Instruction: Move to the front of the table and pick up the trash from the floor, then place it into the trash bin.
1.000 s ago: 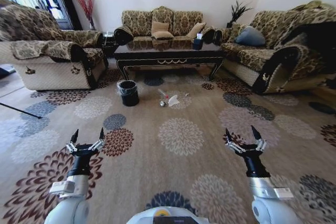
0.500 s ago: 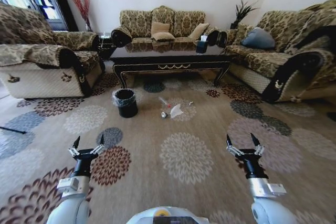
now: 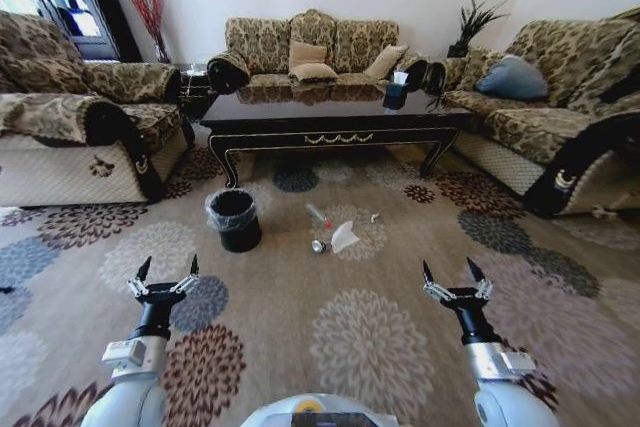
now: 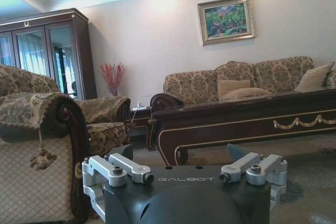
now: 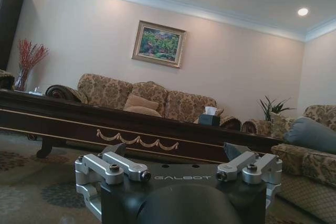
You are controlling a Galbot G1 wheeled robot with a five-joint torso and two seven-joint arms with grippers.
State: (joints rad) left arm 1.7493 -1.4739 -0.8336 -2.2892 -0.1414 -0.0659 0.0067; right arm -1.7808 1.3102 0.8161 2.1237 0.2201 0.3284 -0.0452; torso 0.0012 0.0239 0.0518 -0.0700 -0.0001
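Both sets of jaws stood wide apart with nothing between them. My left gripper (image 3: pixel 165 273) hung low over the patterned carpet (image 3: pixel 370 337) on the left of the head view, and my right gripper (image 3: pixel 455 278) hung level with it on the right, each pointing forward toward the table (image 3: pixel 335 122). Neither was near any of the trash; both were well short of it, with open carpet between.

Further out, the litter lay on the floor in front of the table: a crumpled white paper (image 3: pixel 343 237), a small silvery can (image 3: pixel 318 246) just beside it, a thin white stick (image 3: pixel 317 214) a little closer to the table, and a tiny scrap (image 3: pixel 374 217) off to the right. The trash bin (image 3: pixel 234 219) stood upright on the carpet to the left of that cluster, near it but apart, its liner folded over the rim. I could not tell whether anything was inside.

From the wrist views the table's dark apron with its gold scrollwork (image 5: pixel 137 141) ran across the middle distance, and a sofa (image 3: pixel 315 47) sat behind it.

As I judged it, the approach leg was under way but not finished, since the trash sat out of reach. Every piece I could see was on the floor, so all of the picking up and binning was left to do.
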